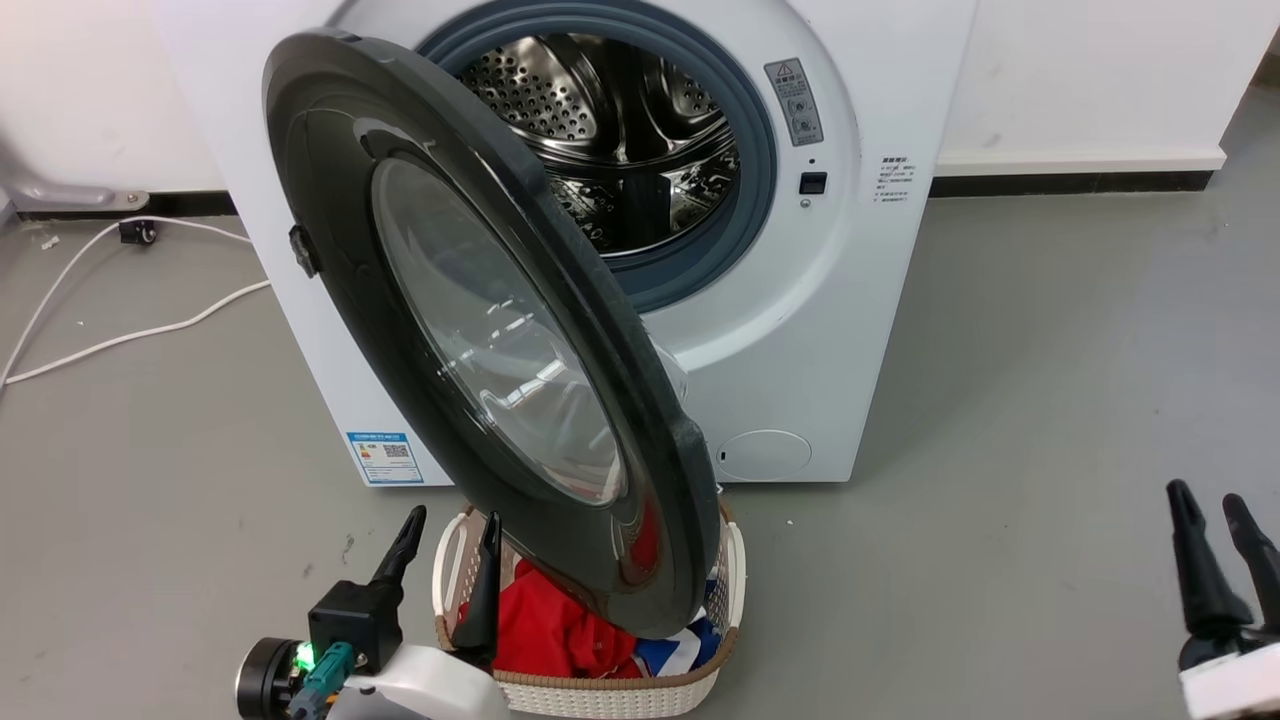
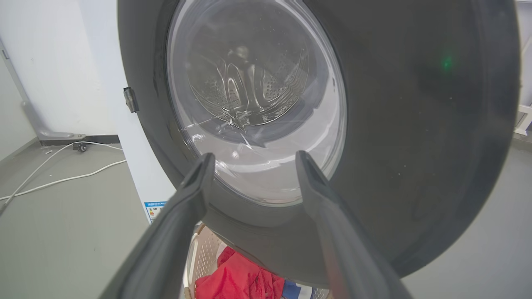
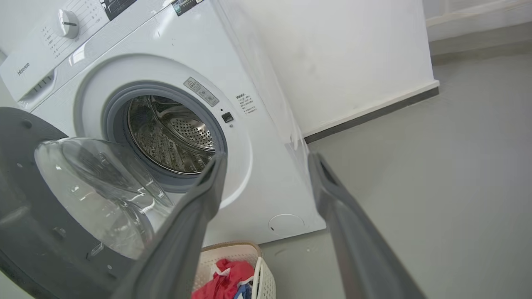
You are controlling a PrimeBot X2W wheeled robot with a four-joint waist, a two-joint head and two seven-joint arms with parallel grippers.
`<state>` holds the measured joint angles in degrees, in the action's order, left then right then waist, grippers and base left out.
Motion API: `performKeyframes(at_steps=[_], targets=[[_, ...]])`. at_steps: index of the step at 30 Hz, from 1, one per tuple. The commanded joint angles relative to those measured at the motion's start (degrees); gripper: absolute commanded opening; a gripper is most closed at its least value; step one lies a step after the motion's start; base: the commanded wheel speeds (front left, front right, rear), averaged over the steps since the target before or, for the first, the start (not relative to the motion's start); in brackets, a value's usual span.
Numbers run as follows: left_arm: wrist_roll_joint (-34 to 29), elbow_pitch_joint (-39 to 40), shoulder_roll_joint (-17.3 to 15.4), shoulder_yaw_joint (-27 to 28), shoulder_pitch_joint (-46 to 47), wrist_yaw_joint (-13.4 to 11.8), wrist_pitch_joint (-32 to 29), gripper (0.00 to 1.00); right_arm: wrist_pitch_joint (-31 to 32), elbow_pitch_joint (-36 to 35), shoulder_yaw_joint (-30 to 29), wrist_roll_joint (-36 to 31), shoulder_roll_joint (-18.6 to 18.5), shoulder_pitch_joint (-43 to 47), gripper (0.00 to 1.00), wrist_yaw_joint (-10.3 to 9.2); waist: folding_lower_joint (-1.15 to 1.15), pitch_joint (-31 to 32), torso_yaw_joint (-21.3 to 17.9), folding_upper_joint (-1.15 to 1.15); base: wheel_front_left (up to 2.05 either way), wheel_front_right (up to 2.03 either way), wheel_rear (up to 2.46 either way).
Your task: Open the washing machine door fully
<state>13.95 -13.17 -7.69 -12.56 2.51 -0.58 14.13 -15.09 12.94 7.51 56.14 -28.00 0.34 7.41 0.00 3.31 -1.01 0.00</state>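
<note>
Head view: left end effector [image 1: 450, 532] spread, empty, near washing machine door [image 1: 335, 190]

door [image 1: 480, 330] before drum [image 1: 620, 130] | basket [image 1: 600, 690] on floor [image 1: 1050, 400] below door | cable [image 1: 130, 335] left of machine [image 1: 780, 330]

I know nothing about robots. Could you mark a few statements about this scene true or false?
1. The washing machine door is shut. False: it stands swung partly open.
2. The drum is stuffed with clothes. False: it looks empty.
3. A basket holding red cloth sits on the floor in front of the machine. True.
4. Both arms' jaws are open. True.
5. A white cable lies on the floor left of the machine. True.
</note>
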Motion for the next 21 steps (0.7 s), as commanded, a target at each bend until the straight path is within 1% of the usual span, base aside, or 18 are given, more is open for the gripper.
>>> performKeyframes(at_steps=[1,3,6,8,10,14,21], targets=[[0.3,0.3,-0.3,0.1,-0.7,-0.3,0.1,1.0,0.0,-1.8,-3.9,-8.7,3.7,2.2,1.0,0.15,0.0,0.1,-0.1,0.0,0.0,0.0,0.0],[0.3,0.5,-0.4,0.2,-0.6,-0.5,-0.1,1.0,1.0,-4.5,-8.0,-17.2,7.7,3.1,1.0,0.15,0.0,0.1,0.0,0.0,0.0,0.0,0.0],[0.3,0.8,-0.7,0.1,-0.3,-0.6,-0.3,1.0,5.2,-10.4,-13.6,-29.1,13.2,4.8,1.0,0.14,0.0,0.0,0.2,0.0,0.0,0.0,0.0],[0.2,0.9,-0.8,-0.1,0.0,-0.6,-0.2,1.0,8.2,-14.9,-15.6,-35.0,16.5,5.8,1.0,0.15,0.0,-0.2,0.4,0.0,0.0,0.0,0.0],[0.0,0.9,-1.0,-0.3,0.4,-0.7,-0.2,1.0,10.7,-18.4,-16.5,-39.6,18.9,7.0,1.0,0.14,0.0,-0.2,0.7,0.0,0.0,0.0,0.0],[-0.1,0.7,-1.2,-0.6,0.7,-0.9,-0.2,1.0,13.8,-21.7,-15.9,-44.8,21.6,9.6,1.0,0.14,0.0,-0.3,1.1,0.0,0.0,0.0,0.0],[-0.2,0.5,-1.5,-0.7,0.8,-1.4,-0.1,1.0,14.6,-21.3,-15.0,-47.0,23.3,11.8,1.0,0.09,0.0,-0.3,1.1,0.0,0.0,0.0,0.0]])
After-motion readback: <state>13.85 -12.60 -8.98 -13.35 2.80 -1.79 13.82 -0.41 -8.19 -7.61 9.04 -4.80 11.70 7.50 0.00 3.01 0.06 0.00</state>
